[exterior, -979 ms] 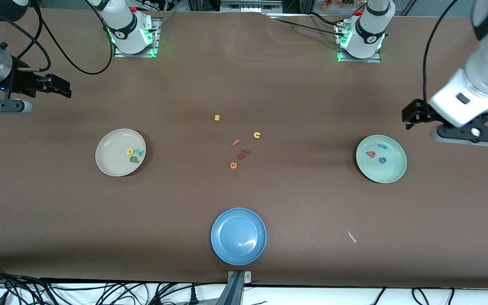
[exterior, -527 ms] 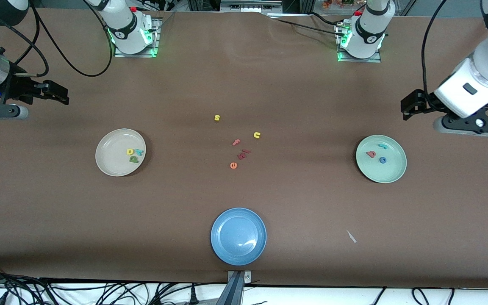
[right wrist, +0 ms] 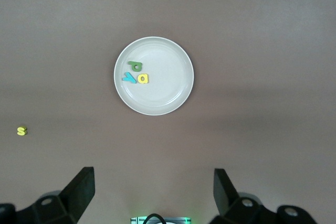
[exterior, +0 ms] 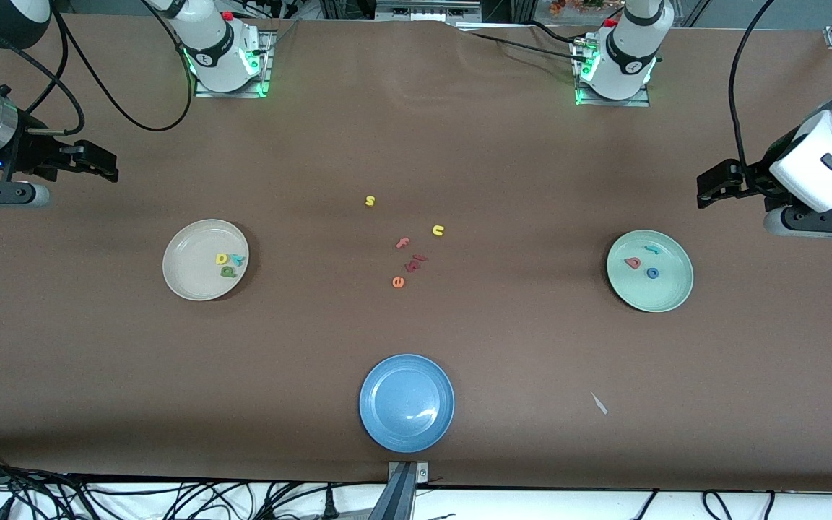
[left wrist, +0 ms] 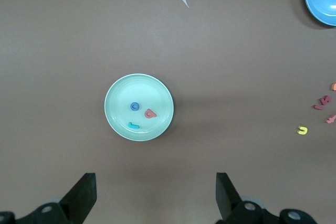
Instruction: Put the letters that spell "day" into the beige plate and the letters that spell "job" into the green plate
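Hovering wide open and empty over the counter's right-arm end, the right hand (exterior: pixel 102 165) flanks the beige plate (exterior: pixel 188 278) holding d, y, a (exterior: pixel 229 263); j, o, b (exterior: pixel 643 261) sit in the green plate (exterior: pixel 669 292) below the open, empty left hand (exterior: pixel 712 190).

Table (exterior: pixel 503 144): brown matte covering across the whole top, lightly rippled near the edge where the bases stand. Lighting: even, overhead, soft shadows. Floor strip (exterior: pixel 531 505): white, along the table's camera-side edge, strewn with black cables (exterior: pixel 19 495). Bracket (exterior: pixel 403 487): metal, at the middle of that edge. Scrap (exterior: pixel 599 403): small, pale, on the covering.
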